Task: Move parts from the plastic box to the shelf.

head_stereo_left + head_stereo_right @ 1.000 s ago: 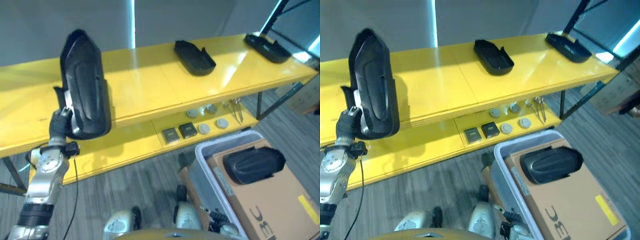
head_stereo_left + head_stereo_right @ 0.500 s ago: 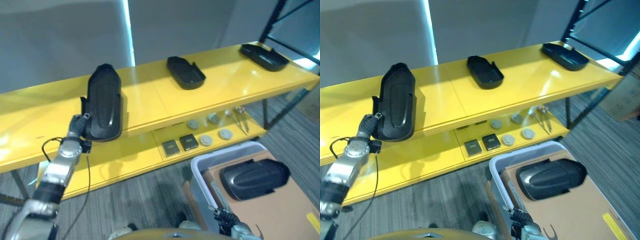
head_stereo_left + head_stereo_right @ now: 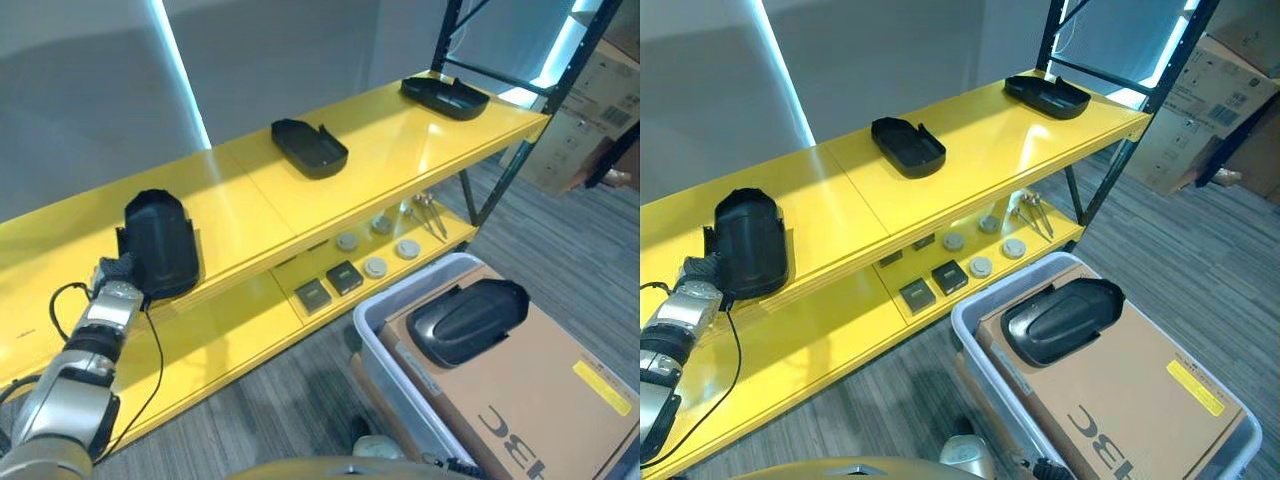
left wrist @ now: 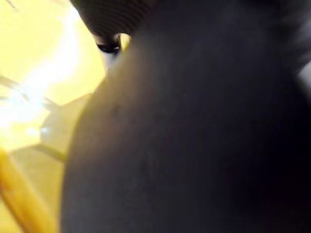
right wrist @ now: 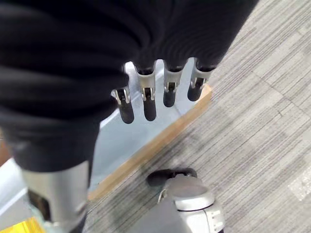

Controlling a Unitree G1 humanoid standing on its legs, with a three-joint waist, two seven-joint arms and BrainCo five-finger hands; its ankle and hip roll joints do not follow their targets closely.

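The left robot hand (image 3: 118, 272) is at the near edge of the yellow shelf (image 3: 250, 205), behind a black part (image 3: 160, 243) at the top board; its fingers are hidden, so I cannot tell if it grips. Two more parts (image 3: 310, 148) lie farther along the shelf. The right robot hand (image 5: 155, 92) hangs with relaxed fingers beside the plastic box (image 3: 385, 350), where another black part (image 3: 466, 320) rests on a cardboard box (image 3: 520, 400).

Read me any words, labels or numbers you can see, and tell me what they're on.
Large dark print on the cardboard box: upside down from here, not clear enough to quote.
Yellow label on the same box: too small to read.
Print on the stacked cartons at the far right: too small to read.
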